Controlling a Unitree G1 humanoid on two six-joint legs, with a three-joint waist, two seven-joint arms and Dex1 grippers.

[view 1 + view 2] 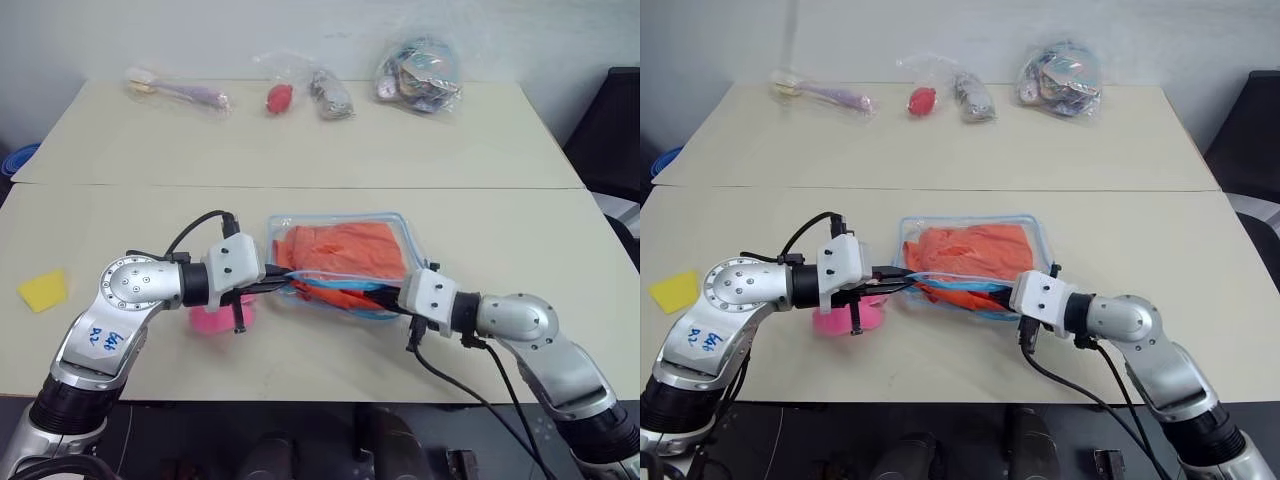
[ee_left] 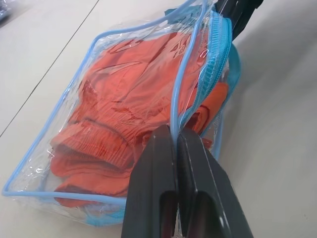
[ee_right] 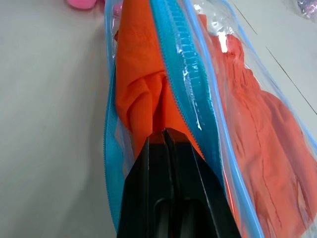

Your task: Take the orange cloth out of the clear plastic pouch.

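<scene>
Both tools meet at the near, open edge of the clear plastic pouch (image 1: 340,262), which lies flat at the bench (image 1: 520,250) centre. Left tool (image 2: 177,144) is pinched tight on the pouch's blue-edged plastic rim, apparently to anchor it. Right tool (image 3: 164,136), reaching in between the zipper edges from about four o'clock, is closed in front of the orange cloth (image 3: 136,89), which is inside the pouch. Holding the pouch and pulling the cloth should let it slide out.

Both arms reach inward, left claw (image 2: 177,136) and right claw (image 3: 165,134) clamped tight.
</scene>
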